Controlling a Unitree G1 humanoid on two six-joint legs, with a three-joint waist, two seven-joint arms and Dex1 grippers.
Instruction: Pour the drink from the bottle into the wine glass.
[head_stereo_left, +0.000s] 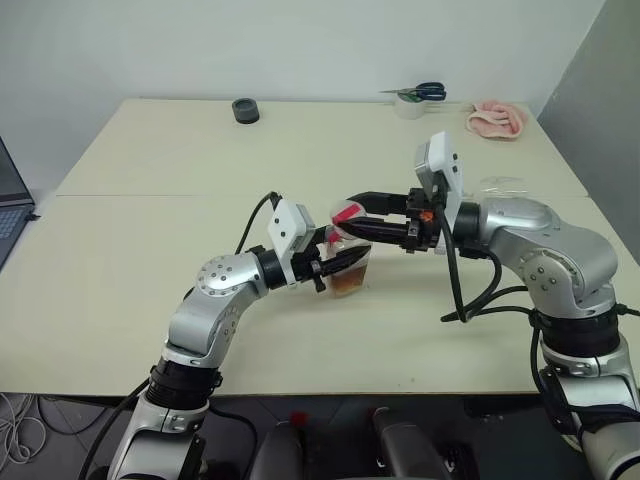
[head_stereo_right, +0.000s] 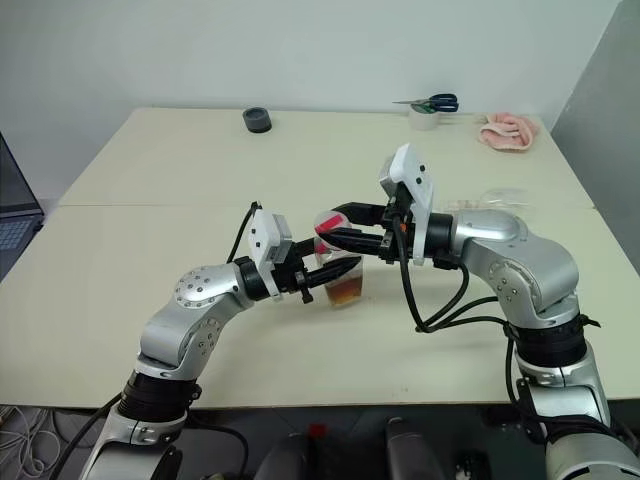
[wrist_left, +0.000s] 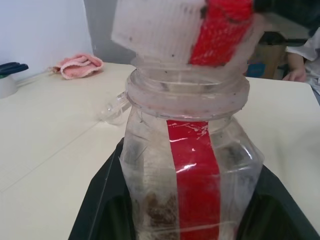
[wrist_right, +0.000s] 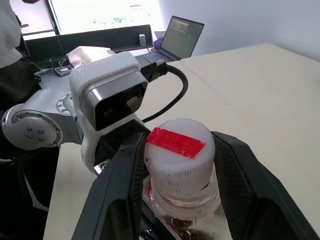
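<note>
Head view: the small clear plastic bottle (head_stereo_left: 350, 268) with red label strip is held up above mid-table, clamped by the left gripper (head_stereo_left: 340, 262).

Right wrist view: the right gripper (wrist_right: 181, 165) brackets the white, red-taped cap (wrist_right: 179, 152); I judge it should clench squarely before twisting.

Twin head cameras look forward and down across the table (head_stereo_left: 120, 300) from slightly offset positions, while each wrist camera stares along its own fingers at close range, both sharing the bottle (wrist_left: 192, 165) mid-table.
</note>
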